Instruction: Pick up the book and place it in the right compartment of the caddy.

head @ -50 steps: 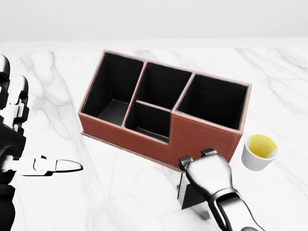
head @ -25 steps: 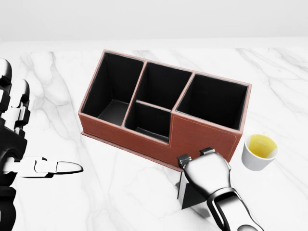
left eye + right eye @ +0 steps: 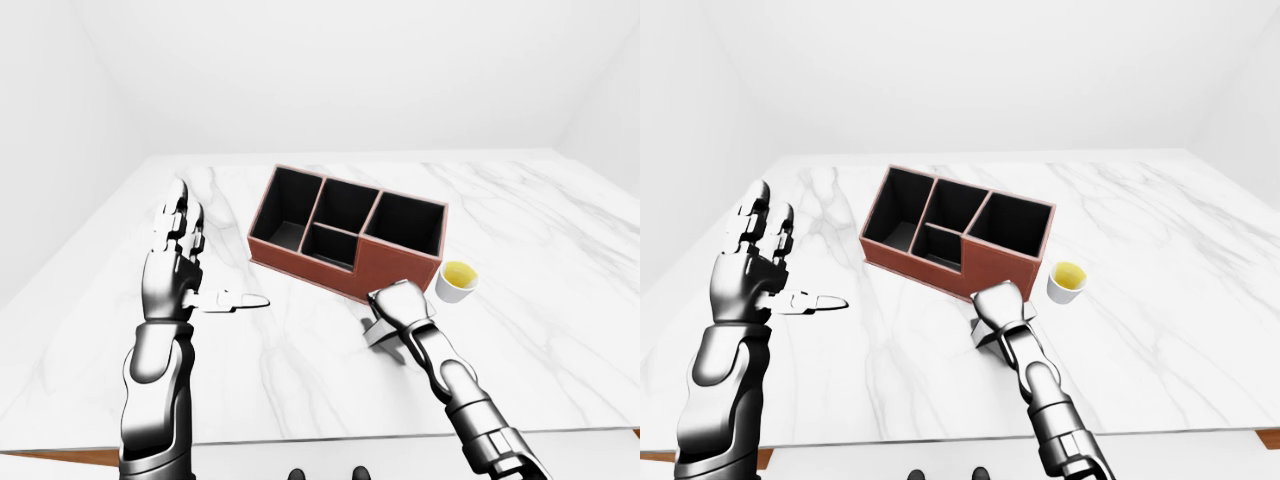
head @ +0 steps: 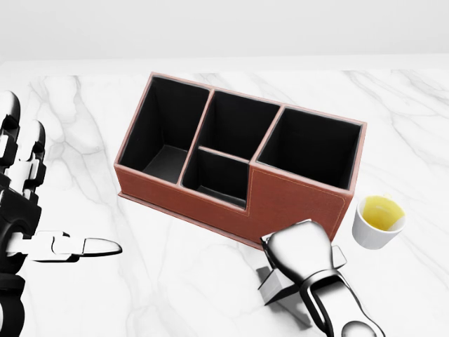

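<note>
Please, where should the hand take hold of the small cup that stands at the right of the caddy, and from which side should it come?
Probably by the outer wall of the cup, below the rim, coming from the head view's right or bottom. It stands upright and open on the marble table, with yellow inside, so tilting is unwise. The caddy stands close on its left, and the right hand is low-left.

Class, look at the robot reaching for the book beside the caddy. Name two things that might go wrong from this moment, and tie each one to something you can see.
1. The right hand covers most of the book, which looks tilted on the table; the grip cannot be confirmed, so it may slip when lifted.
2. The book lies close to the caddy wall and the cup; a lift toward the right compartment might knock either.
</note>
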Robot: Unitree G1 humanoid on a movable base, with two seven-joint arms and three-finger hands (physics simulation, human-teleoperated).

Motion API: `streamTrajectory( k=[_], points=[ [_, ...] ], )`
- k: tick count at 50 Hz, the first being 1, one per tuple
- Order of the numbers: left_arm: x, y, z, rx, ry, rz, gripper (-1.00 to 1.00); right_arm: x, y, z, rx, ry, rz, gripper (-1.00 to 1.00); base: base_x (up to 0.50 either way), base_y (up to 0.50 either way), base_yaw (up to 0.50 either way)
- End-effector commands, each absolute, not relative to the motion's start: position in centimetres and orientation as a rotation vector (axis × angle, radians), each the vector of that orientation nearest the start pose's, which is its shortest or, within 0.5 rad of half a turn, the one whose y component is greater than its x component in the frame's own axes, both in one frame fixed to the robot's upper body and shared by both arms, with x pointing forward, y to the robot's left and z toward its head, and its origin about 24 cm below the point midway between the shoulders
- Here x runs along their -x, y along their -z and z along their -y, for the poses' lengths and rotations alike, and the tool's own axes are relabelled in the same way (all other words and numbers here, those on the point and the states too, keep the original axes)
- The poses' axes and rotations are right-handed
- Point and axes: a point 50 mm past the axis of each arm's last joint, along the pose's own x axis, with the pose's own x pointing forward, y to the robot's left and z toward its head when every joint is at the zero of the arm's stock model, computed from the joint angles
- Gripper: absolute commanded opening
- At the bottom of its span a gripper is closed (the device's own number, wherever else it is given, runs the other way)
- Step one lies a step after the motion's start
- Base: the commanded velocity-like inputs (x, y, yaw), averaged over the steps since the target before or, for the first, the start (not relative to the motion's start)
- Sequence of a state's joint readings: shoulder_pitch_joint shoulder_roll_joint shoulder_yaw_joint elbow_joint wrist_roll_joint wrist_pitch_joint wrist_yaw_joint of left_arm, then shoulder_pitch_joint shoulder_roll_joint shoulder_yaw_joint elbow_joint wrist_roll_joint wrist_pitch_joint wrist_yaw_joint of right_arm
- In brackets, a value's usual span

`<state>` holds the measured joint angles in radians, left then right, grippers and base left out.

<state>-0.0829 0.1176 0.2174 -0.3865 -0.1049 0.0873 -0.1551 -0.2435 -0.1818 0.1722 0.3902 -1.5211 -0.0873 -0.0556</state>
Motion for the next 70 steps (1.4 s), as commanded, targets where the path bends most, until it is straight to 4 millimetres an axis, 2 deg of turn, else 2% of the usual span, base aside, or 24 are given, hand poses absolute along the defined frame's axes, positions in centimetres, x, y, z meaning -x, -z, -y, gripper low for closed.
streamTrajectory(
  k=[1, 8, 19, 29, 39, 46, 51, 54, 63, 70],
  points=[
    [-24.9, -14.8, -19.8, -0.065, 0.005, 0.392, 1.00, -27.7, 1.2, 13.9, 1.729, -0.375, 0.035, -1.00, 0.00, 0.00, 0.00],
    [-25.0, -14.6, -19.8, -0.063, 0.007, 0.384, 1.00, -27.6, -0.5, 13.7, 1.658, -0.341, 0.038, -1.00, 0.00, 0.00, 0.00],
    [-24.7, -14.9, -19.7, -0.066, 0.009, 0.399, 1.00, -27.7, -5.9, 13.6, 1.449, -0.304, 0.066, -1.00, 0.00, 0.00, 0.00],
    [-24.8, -14.7, -19.9, -0.060, 0.006, 0.390, 1.00, -27.1, -10.5, 12.9, 1.309, -0.326, 0.166, -1.00, 0.00, 0.00, 0.00],
    [-24.9, -14.5, -20.0, -0.057, 0.003, 0.379, 1.00, -26.6, -13.9, 12.3, 1.253, -0.357, 0.266, -1.00, 0.00, 0.00, 0.00],
    [-25.0, -14.5, -20.0, -0.056, 0.001, 0.378, 1.00, -26.0, -17.5, 11.5, 1.234, -0.381, 0.391, -1.00, 0.00, 0.00, 0.00],
    [-24.9, -14.5, -20.0, -0.054, 0.001, 0.377, 1.00, -25.1, -21.3, 10.6, 1.212, -0.368, 0.567, -1.00, 0.00, 0.00, 0.00],
    [-24.9, -14.5, -20.1, -0.053, -0.002, 0.380, 1.00, -24.7, -22.6, 10.4, 1.205, -0.352, 0.638, -1.00, 0.00, 0.00, 0.00],
    [-24.8, -14.5, -20.2, -0.053, 0.000, 0.381, 1.00, -23.8, -25.6, 9.8, 1.202, -0.310, 0.791, -1.00, 0.00, 0.00, 0.00],
    [-24.7, -14.5, -20.2, -0.052, -0.001, 0.381, 1.00, -23.7, -27.0, 9.6, 1.206, -0.294, 0.855, -1.00, 0.00, 0.00, 0.00]
  ],
)
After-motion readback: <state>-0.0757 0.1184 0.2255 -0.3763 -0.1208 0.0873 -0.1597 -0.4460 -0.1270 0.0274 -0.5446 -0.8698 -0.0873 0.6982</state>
